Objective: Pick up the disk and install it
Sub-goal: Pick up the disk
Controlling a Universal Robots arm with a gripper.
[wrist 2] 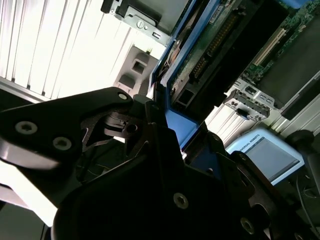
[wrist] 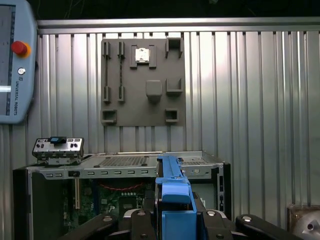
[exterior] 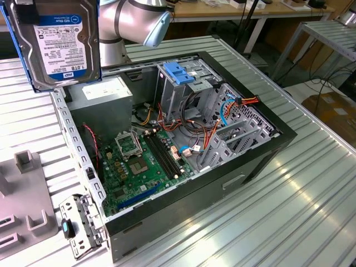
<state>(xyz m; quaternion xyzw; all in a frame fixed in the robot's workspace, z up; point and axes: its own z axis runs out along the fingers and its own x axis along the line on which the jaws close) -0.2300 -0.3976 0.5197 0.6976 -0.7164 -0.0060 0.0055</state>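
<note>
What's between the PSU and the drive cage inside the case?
Exterior view: a cable bundle sits between the power supply and the drive cage.

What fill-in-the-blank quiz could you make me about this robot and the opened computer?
1. The robot's hand is shut on the silvery rectangular hard disk, gripping its thin ____ plastic frame.
2. The black computer case lies on the ribbed metal table with its upper side ____, so the green circuit board shows.
3. Inside the case, the grey metal drive cage carries a blue ____ on top.

Missing words: blue; open; handle.
</note>
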